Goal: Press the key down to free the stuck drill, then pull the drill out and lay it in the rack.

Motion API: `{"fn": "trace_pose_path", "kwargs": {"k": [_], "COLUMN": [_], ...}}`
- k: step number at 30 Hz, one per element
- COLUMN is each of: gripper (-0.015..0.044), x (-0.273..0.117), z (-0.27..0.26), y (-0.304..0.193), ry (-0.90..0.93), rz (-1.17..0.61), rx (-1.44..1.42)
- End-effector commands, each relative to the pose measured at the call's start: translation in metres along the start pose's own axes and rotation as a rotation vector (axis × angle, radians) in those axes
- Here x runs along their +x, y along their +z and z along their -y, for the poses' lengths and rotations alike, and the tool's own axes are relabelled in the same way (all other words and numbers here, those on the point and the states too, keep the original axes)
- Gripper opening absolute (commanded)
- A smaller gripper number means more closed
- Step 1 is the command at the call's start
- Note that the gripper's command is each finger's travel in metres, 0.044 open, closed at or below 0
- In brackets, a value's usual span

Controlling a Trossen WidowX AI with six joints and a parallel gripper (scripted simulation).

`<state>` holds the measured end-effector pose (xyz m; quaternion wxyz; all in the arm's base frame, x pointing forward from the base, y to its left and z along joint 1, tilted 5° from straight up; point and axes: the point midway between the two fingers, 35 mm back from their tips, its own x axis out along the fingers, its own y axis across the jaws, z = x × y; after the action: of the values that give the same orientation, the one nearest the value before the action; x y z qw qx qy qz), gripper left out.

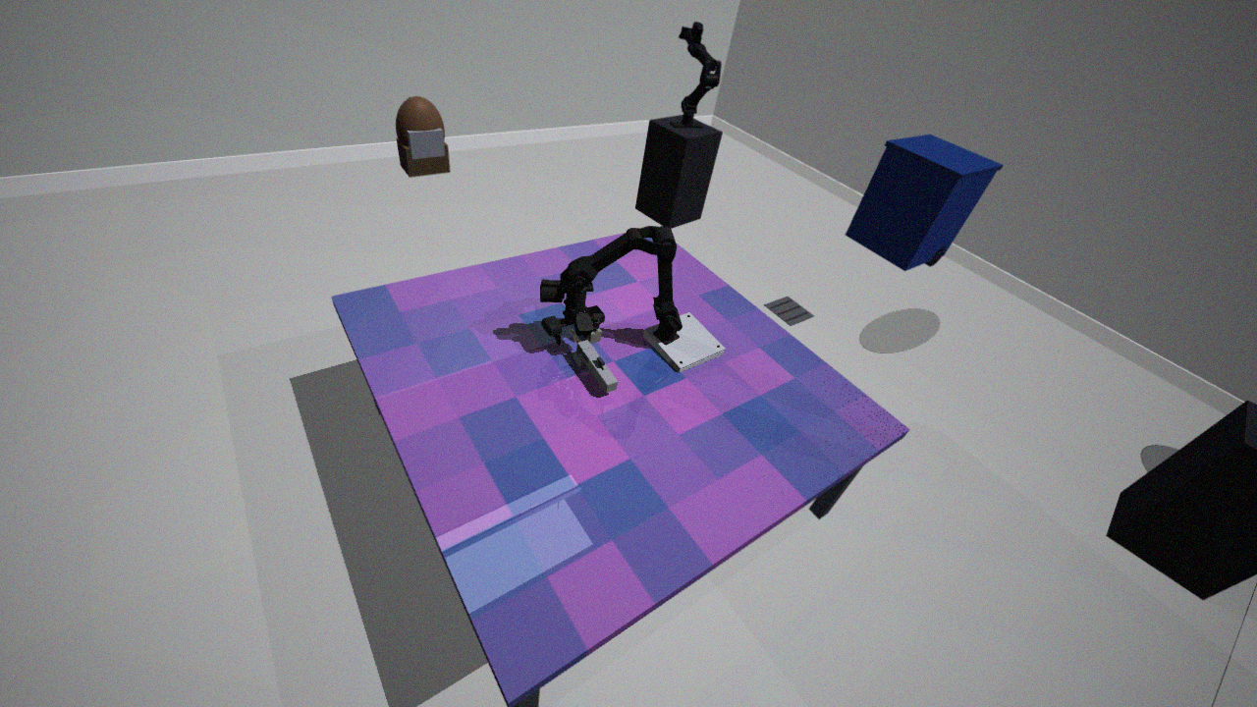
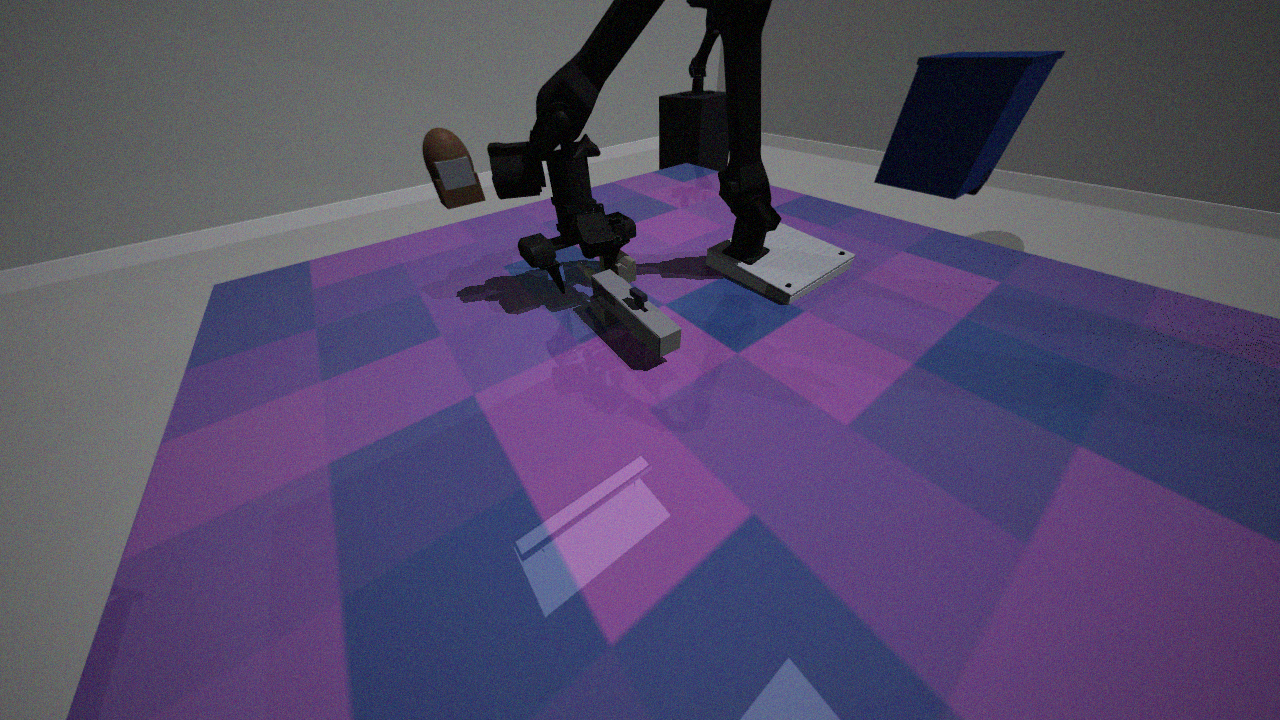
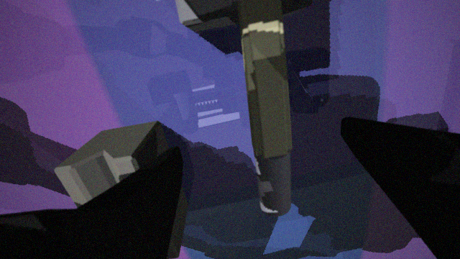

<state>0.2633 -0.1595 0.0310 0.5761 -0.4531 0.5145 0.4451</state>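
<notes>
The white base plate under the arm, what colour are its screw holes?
Black, clearest in the exterior view.
</notes>
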Motion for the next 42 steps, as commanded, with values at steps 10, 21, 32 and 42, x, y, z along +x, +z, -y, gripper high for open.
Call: {"fn": "trace_pose_path", "kwargs": {"k": [10,21,32,42], "gripper": [0.0440,0.0361,0.0072,0.0000], "x": [0.0027,0.0028,0.0028,0.0019], "z": [-0.0001,0.0003,0.0003,-0.0001], "y": [0.0060,0.0069,0.0069,0.0070], "ry": [0.001,-0.001,-0.001,0.000], "rz": [0.001,0.001,0.001,0.001], "rx": [0.005,0.000,0.000,0.002]}}
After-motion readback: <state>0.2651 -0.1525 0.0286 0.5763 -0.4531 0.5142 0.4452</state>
